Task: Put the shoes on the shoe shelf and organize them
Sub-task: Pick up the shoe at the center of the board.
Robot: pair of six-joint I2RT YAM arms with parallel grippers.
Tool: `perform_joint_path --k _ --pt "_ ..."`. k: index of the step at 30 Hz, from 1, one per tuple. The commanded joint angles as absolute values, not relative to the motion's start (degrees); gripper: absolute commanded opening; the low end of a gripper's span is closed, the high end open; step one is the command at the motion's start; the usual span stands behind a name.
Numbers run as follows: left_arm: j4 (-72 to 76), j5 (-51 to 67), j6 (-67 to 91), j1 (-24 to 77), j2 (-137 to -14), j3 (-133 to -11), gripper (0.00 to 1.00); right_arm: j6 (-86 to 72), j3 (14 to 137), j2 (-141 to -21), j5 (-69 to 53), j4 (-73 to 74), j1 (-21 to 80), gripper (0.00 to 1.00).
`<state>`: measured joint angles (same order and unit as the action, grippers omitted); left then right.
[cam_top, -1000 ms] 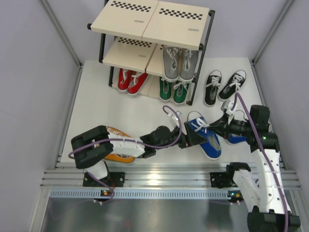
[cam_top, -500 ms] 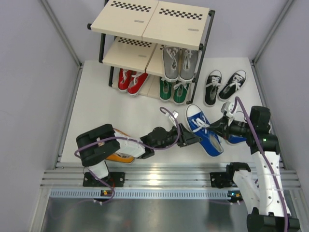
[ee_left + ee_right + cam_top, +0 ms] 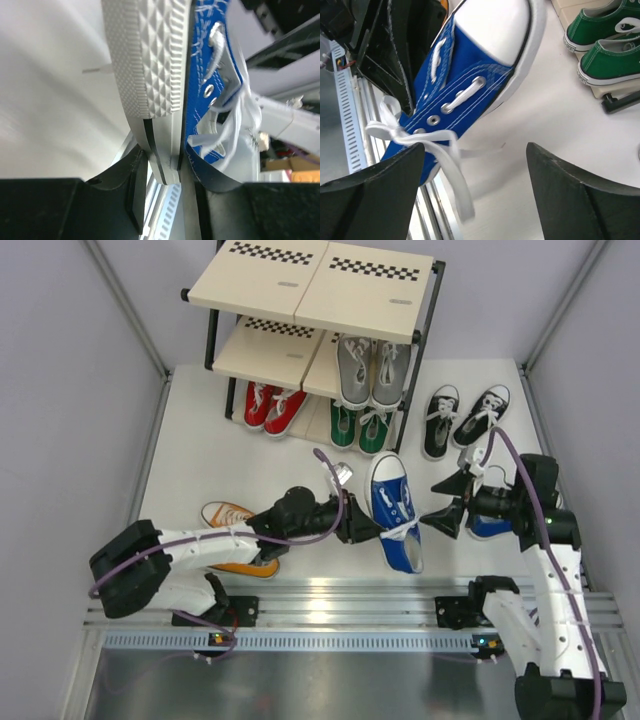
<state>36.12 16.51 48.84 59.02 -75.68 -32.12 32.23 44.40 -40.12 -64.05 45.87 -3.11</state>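
Roughly halfway, the red pair (image 3: 268,406), green pair (image 3: 360,427) and grey pair (image 3: 371,370) sat on the shoe shelf (image 3: 300,288), while the left gripper (image 3: 366,528) clamped one blue shoe (image 3: 393,502), the right gripper (image 3: 440,517) gaped empty, and the black pair (image 3: 463,418), orange shoes (image 3: 228,514) and seemingly the other blue shoe (image 3: 490,527) awaited shelving.

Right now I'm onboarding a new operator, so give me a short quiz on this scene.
1. True or false: the left end effector grips the blue shoe.
2. Which pair sits on the middle tier of the shoe shelf? A red pair, B grey pair, C orange pair.
3. Fill in: the black pair stands on the ___, right of the shelf.
Key: 1 true; 2 B; 3 table.
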Motion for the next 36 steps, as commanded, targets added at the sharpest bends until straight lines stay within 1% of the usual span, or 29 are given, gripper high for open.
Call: perform_joint_path --k 1,3,6,9,14,18,20,22,23,24,25,26,27,29,30,31,35,36 --pt "29.0 25.2 38.9 57.9 -70.1 -34.4 0.00 30.4 50.2 -43.0 -68.2 46.4 -3.0 0.83" --pt "25.1 27.5 35.1 57.5 -68.8 -35.1 0.00 29.8 52.0 -45.6 -69.8 48.4 -3.0 0.90" --pt "20.3 29.7 31.6 57.1 -67.1 -36.6 0.00 29.4 52.8 -49.0 -72.9 49.7 -2.9 0.94" --pt "16.9 32.3 29.4 57.0 -66.6 -38.7 0.00 29.4 53.1 -51.8 -74.1 50.5 -1.4 0.96" --pt "16.1 35.7 27.5 57.1 -67.1 -41.2 0.00 29.0 52.6 -53.3 -74.4 50.2 4.1 0.97" --pt "16.1 37.8 27.2 57.0 -69.1 -43.1 0.00 27.7 51.9 -53.8 -75.2 47.8 6.1 0.98" --pt "16.1 39.8 27.6 57.1 -70.1 -44.5 0.00 26.3 51.3 -54.3 -76.2 47.0 6.7 0.97" --pt "16.1 40.3 27.9 57.2 -71.6 -45.4 0.00 25.9 51.4 -54.8 -79.2 46.7 7.0 0.93" --pt "16.1 40.3 27.8 57.1 -72.0 -45.8 0.00 25.9 51.5 -55.1 -80.2 46.8 7.1 0.91" --pt "16.1 40.0 27.7 57.2 -72.7 -46.3 0.00 25.9 51.5 -55.1 -81.9 46.8 7.3 0.84" --pt "16.1 39.4 27.3 57.1 -73.2 -46.8 0.00 26.0 51.7 -55.0 -82.8 46.8 7.5 0.75" --pt "16.1 39.0 27.2 57.1 -73.2 -46.8 0.00 26.0 51.7 -54.8 -82.8 46.8 7.6 0.75" --pt "16.1 38.8 27.2 57.1 -73.7 -46.9 0.00 26.0 51.5 -54.8 -83.1 46.8 7.7 0.59" --pt "16.1 38.1 26.9 57.1 -74.2 -47.6 0.00 25.8 51.0 -54.5 -83.1 45.9 7.7 0.39" --pt "16.1 37.4 27.0 57.1 -74.3 -47.8 0.00 25.6 50.8 -54.0 -82.5 45.4 7.7 0.08" --pt "16.1 36.7 26.9 57.1 -74.3 -48.0 0.00 24.8 50.5 -53.5 -82.0 44.9 7.7 0.00" --pt "16.1 31.5 27.4 57.1 -72.3 -47.2 0.00 22.2 49.3 -51.2 -81.1 41.7 7.6 0.00" --pt "16.1 30.2 27.9 57.1 -70.6 -46.8 0.07 20.2 49.2 -50.3 -80.2 39.7 7.3 0.00"
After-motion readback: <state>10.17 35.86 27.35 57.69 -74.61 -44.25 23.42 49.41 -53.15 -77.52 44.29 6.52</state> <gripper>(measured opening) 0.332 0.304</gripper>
